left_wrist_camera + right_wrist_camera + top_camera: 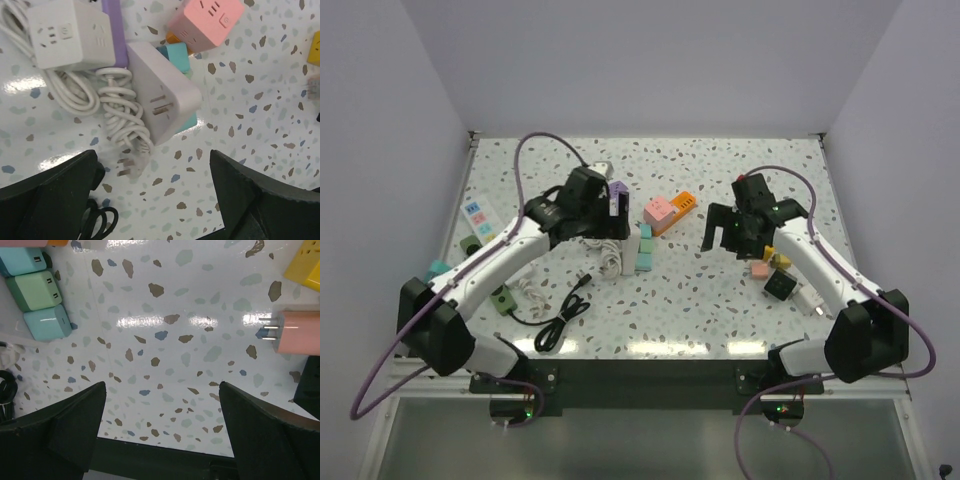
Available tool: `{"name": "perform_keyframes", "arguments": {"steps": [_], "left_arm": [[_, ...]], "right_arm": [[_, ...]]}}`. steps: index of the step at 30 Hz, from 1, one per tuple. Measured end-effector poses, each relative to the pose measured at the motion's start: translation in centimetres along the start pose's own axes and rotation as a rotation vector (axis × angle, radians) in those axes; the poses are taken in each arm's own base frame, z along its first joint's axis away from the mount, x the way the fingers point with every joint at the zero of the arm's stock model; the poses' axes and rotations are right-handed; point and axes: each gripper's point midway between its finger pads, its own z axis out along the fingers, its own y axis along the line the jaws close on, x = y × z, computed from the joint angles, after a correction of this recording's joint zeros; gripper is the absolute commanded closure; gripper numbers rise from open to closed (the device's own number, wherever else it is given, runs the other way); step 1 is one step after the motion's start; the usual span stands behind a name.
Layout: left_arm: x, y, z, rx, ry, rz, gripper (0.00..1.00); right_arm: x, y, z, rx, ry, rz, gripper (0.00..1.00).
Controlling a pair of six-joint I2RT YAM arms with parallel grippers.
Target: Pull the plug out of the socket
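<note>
Left gripper (154, 195) gapes wide over the white socket block (165, 95), touching nothing; right gripper (162, 430) is equally wide and empty.

No legible txt/nos. Round pwr symbol on pink cube (207, 20), white cube (65, 35).

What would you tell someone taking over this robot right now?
Left gripper: open, empty, just short of the white socket block.
Right gripper: open, empty, over the table.
Coloured plugs: teal, green and teal, side by side against the block, apparently still plugged in.
Done: nothing pulled yet.
Left: probably steady the block with one gripper, grip a plug with the other, pull it free.
</note>
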Motion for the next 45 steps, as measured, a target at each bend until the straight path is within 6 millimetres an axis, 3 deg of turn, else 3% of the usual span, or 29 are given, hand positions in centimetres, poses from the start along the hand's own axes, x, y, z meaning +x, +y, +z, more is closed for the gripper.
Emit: {"name": "perform_keyframes", "arguments": {"steps": [7,12,16,21,26,30,37,45], "left_arm": [[3.6,-4.6,5.8,-0.104,0.099,0.106,0.00],[4.0,-6.4,7.6,-0.237,0.075,0.151,0.00],[4.4,-5.9,8.8,-0.371,0.047,0.162,0.00],[5.9,-4.0,8.2,-0.511,0.015,0.145,0.00],[8.8,-2.6,7.8,-0.545,-0.011,0.140,0.00],[10.0,-2.1,8.5,-0.541,-0.060,0.141,0.03],[9.5,-1.4,9.2,-0.476,-0.218,0.095,0.10],[6.8,-3.7,10.3,-0.366,-0.359,0.100,0.17]], "right_arm": [[1.0,-0.3,-0.7,-0.019,-0.016,0.003,0.02],[1.4,-0.5,-0.7,-0.019,-0.016,0.003,0.02],[1.5,-0.6,-0.7,-0.018,-0.014,0.001,0.02],[1.4,-0.5,-0.6,-0.024,-0.015,-0.002,0.02],[1.7,-0.3,0.1,-0.035,0.002,-0.002,0.02],[1.8,-0.3,0.3,-0.036,0.012,-0.005,0.02],[1.9,-0.4,0.4,-0.036,0.015,-0.023,0.02],[2.0,-0.4,0.5,-0.041,0.024,-0.042,0.04]]}}
